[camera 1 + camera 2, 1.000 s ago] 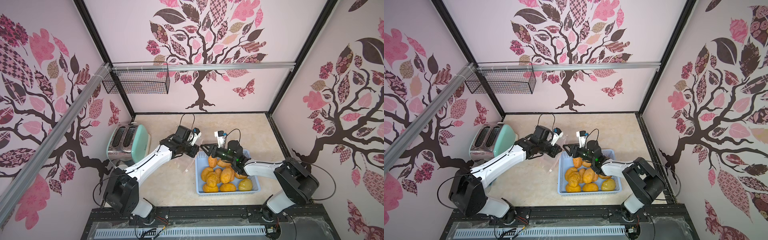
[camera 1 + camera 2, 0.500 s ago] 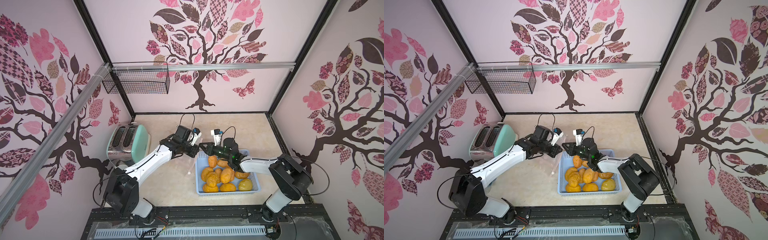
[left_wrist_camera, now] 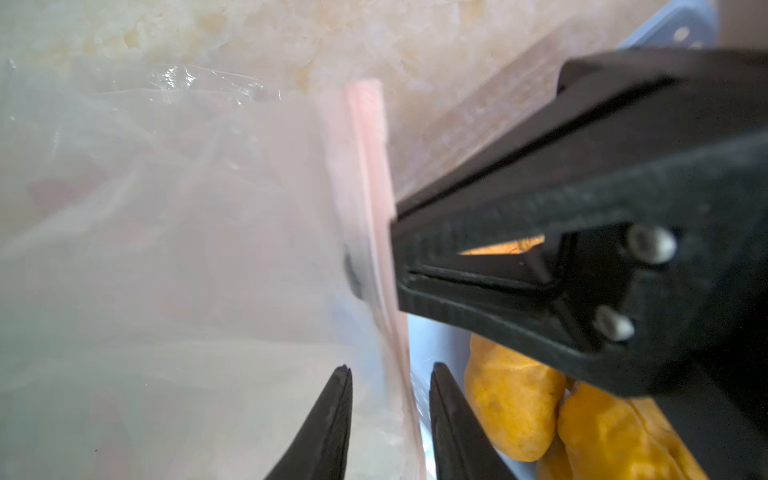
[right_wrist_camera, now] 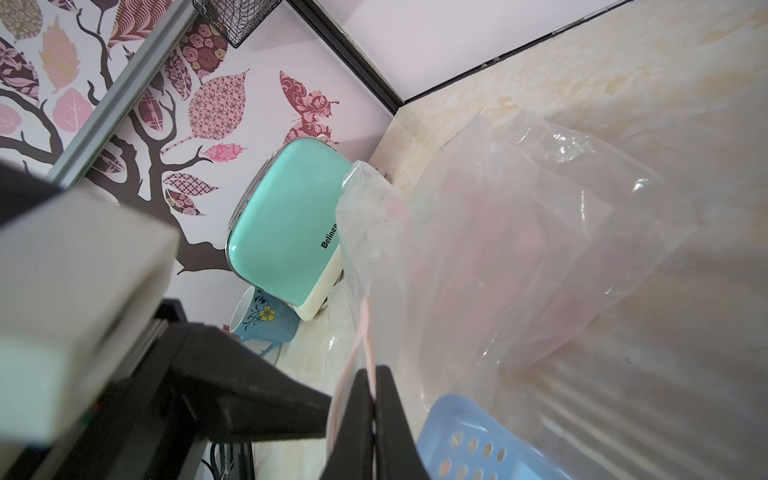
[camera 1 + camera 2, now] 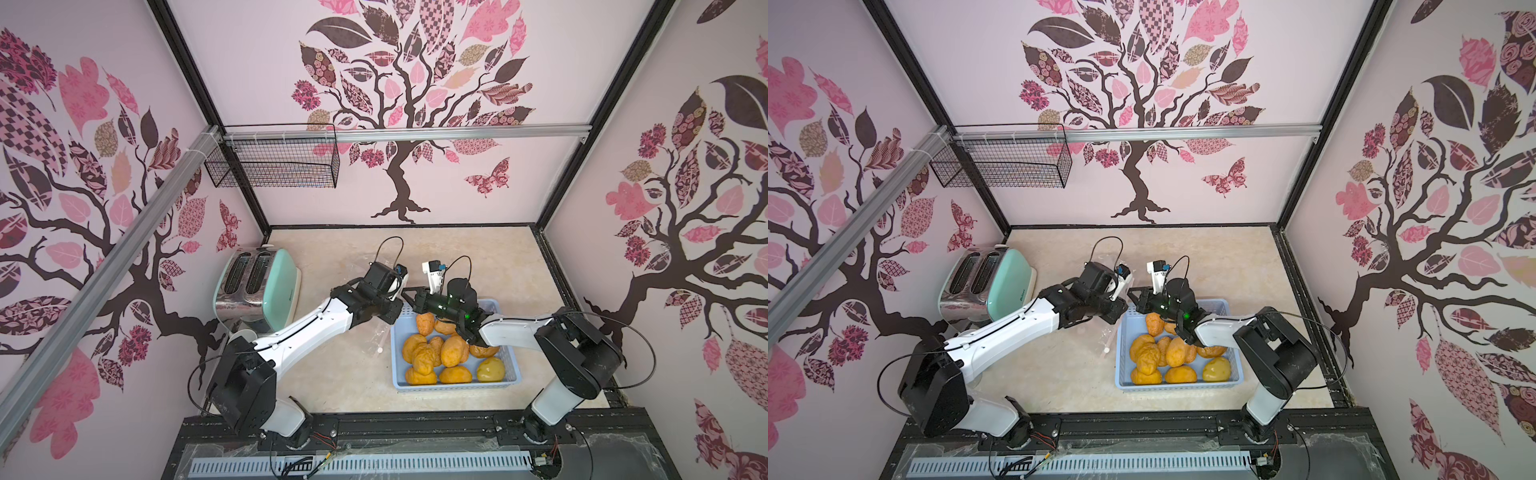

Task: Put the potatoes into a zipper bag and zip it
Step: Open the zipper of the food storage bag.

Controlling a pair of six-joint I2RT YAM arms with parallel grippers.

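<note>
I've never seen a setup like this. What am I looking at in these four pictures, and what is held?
Two white robot arms with pincer grippers work over a table. Two pictures look down from overhead; two come from cameras on the arms' wrists. On the table: a blue basket of potatoes, a mint toaster, a mug. The right gripper is shut on the pink zip edge of a clear zipper bag; the left gripper is open, that edge between its fingers.
</note>
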